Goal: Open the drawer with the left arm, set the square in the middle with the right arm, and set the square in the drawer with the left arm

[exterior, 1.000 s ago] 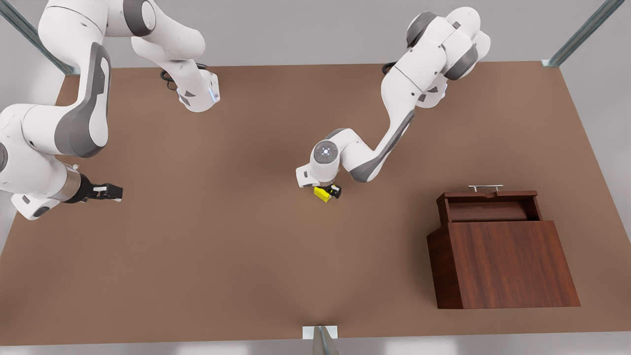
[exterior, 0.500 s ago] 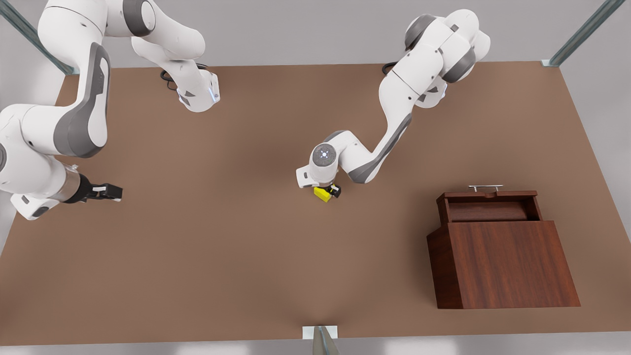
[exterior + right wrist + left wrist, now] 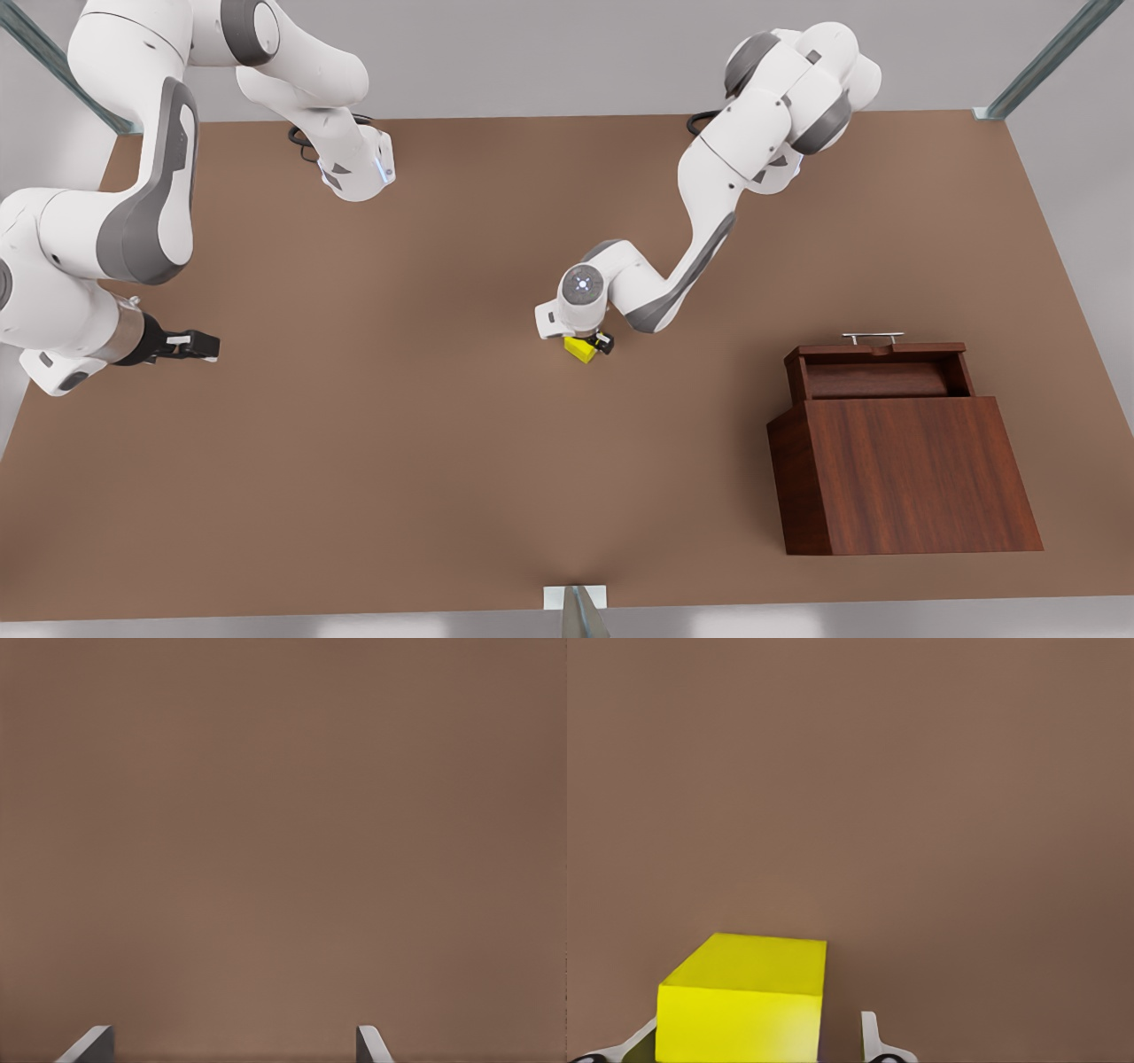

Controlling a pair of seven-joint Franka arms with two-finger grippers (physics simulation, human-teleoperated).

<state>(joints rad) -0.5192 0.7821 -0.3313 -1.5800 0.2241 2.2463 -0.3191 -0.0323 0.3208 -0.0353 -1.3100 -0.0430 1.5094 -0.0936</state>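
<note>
The left gripper [image 3: 592,344] sat at the centre of the front view, fingers [image 3: 870,1036] spread around the square [image 3: 580,350] with a gap on one side, not clamped. The square rested on the tabletop [image 3: 425,425]. The right gripper [image 3: 200,344] waited at the frame's left edge, fingers [image 3: 369,1044] apart over bare table. The drawer [image 3: 877,370] stood pulled open at lower right, handle [image 3: 873,337] showing

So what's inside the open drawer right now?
The drawer shows only bare wood; its rear is hidden under the cabinet top. The square sits mid-table at the left gripper.
</note>
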